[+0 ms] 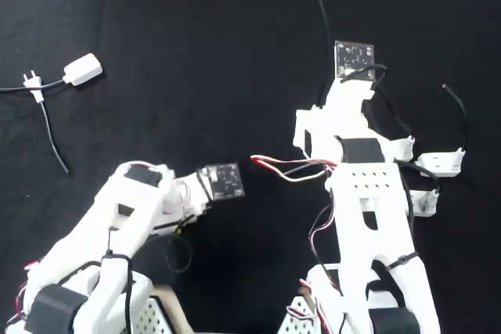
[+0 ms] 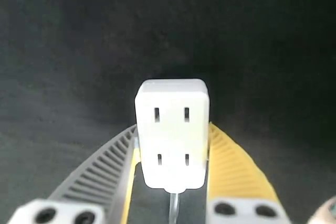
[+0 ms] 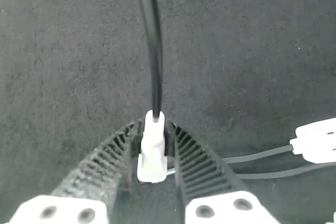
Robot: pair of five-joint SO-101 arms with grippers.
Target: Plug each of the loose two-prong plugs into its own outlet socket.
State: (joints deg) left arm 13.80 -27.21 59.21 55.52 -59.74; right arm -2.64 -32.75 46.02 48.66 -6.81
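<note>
A table draped in matte black cloth (image 1: 196, 37) bears, far left, a white rectangular plastic socket block (image 1: 82, 70) just beside a small white two-prong plug (image 1: 33, 84) on a thin black cord (image 1: 53, 140), and, near its right edge, a white plastic connector (image 1: 440, 163).

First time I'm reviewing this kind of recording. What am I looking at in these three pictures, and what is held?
Two white robot arms sit side by side at a black table. One picture looks down from above; the other two come from cameras on each arm's wrist. The left gripper is shut on a white outlet block with two pairs of slots. The right gripper is shut on a white plug with a black cable. Farther off on the table lie another white block and a small plug.
</note>
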